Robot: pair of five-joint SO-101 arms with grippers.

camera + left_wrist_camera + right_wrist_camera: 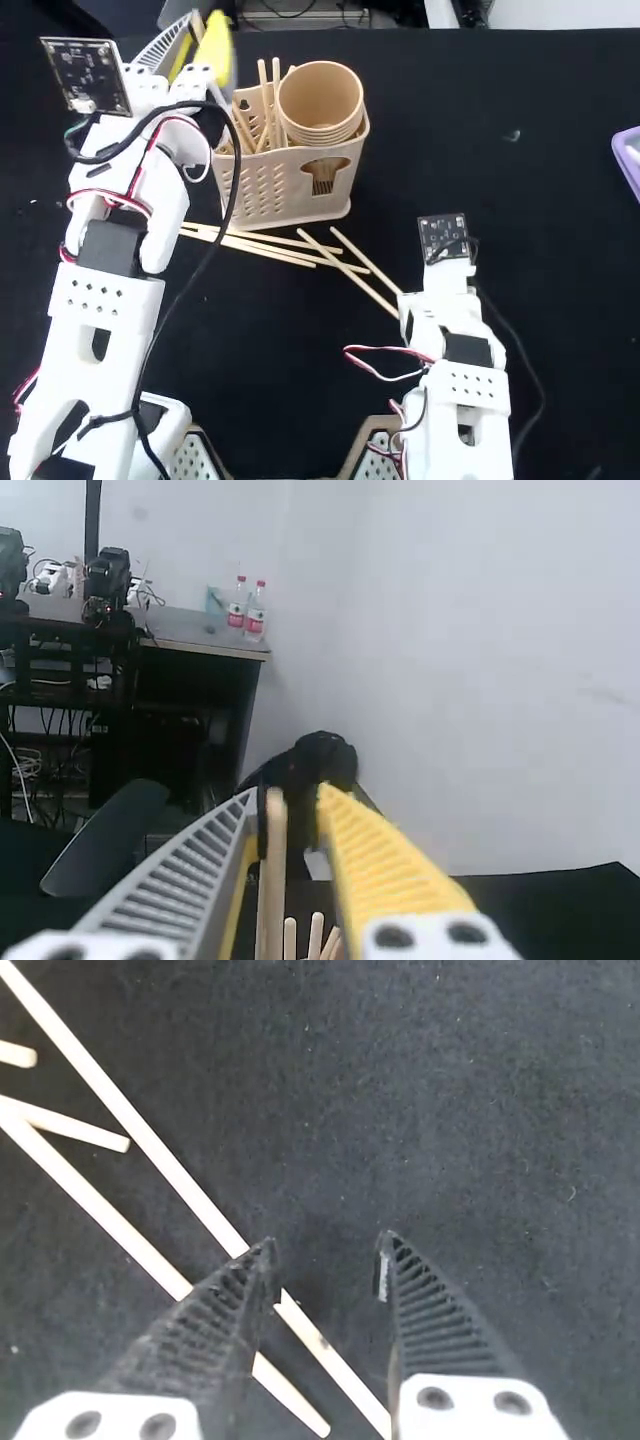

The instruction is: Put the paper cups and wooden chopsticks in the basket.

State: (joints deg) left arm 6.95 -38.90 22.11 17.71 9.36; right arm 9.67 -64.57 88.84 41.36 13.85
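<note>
The beige basket (300, 185) stands at the back of the black table, with stacked paper cups (320, 100) and several upright wooden chopsticks (266, 100) inside. My left gripper (200, 25) is raised just behind the basket's left end. In the left wrist view that gripper (290, 800) is opening, with one chopstick (274, 880) loose between its grey and yellow fingers. Loose chopsticks (270, 245) lie on the table in front of the basket. Low over the table, my right gripper (325, 1250) is open, with a long chopstick (150, 1150) running under one finger.
My right arm (450, 340) stretches from the front edge toward the loose chopsticks (362, 268). A purple object (630, 155) sits at the table's right edge. Black cloth extends to the right of the basket.
</note>
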